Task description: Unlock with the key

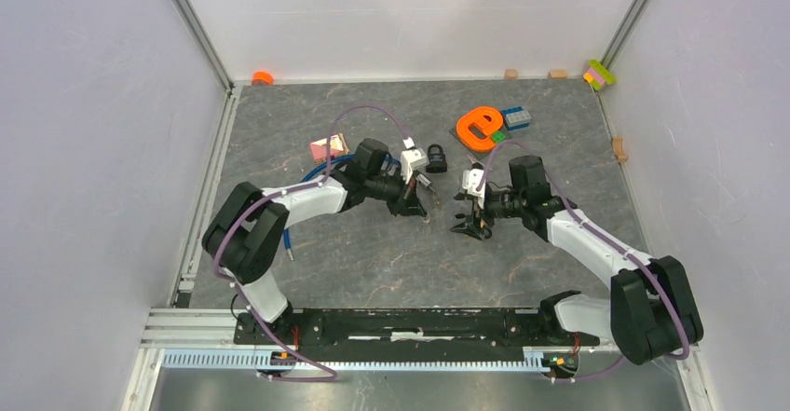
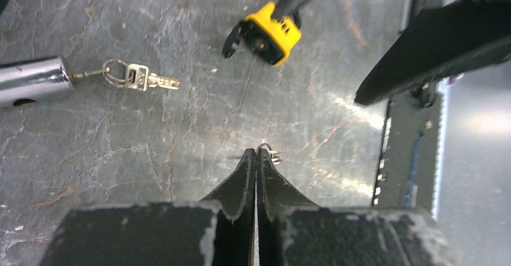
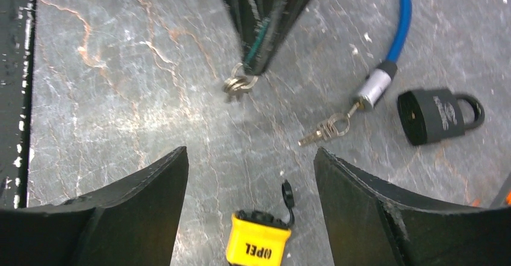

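Note:
My left gripper (image 2: 257, 152) is shut on a small silver key (image 2: 272, 154) whose ring pokes out at the fingertips, well above the table. From the right wrist view the key (image 3: 238, 85) hangs from those fingertips. A yellow padlock (image 3: 259, 242) with a black keyhole cap lies on the table between the spread fingers of my open right gripper (image 3: 250, 151), not gripped. It also shows in the left wrist view (image 2: 271, 34). In the top view the left gripper (image 1: 419, 212) and right gripper (image 1: 470, 226) face each other mid-table, a short gap apart.
A blue cable lock (image 3: 401, 12) with a silver end (image 3: 376, 88) and a second key bunch (image 3: 325, 127) lies near a black padlock (image 3: 437, 115). An orange letter piece (image 1: 480, 127), toy bricks (image 1: 517, 117) and a pink block (image 1: 326, 145) sit farther back.

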Robot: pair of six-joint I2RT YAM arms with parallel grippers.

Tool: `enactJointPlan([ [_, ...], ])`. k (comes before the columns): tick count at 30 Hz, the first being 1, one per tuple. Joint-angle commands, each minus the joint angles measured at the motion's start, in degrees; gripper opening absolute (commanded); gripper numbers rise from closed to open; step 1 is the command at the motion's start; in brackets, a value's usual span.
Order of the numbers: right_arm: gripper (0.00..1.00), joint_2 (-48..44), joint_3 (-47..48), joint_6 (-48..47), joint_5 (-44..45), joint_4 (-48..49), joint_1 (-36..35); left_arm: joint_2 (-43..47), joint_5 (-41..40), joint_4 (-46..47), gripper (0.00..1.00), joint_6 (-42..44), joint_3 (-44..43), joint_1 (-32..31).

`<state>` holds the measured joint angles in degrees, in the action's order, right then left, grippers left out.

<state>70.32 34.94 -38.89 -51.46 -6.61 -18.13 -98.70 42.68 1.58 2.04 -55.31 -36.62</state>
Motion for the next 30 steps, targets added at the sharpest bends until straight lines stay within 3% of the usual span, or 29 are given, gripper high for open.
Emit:
enactJointPlan([
  [1,0.78,-1.76,3.23,-1.88,-2.65,3.71,-3.37,3.68,9.54,7.2,0.02,-10.76,-0.68,2.02],
  [13,0.47,1.02,4.6,-1.21,-3.89,6.96,-7.84,7.8,13.13,11.53,0.02,-16.38,0.64,2.51],
  [22,0.44,3.09,1.83,8.2,-6.17,16.48,-7.87,9.57,13.39,17.89,0.02,-21.63,3.17,2.51],
  [30,0.38,4.29,1.37,7.87,-6.9,15.75,-7.82,11.49,13.06,20.29,0.02,-22.06,5.27,2.52],
])
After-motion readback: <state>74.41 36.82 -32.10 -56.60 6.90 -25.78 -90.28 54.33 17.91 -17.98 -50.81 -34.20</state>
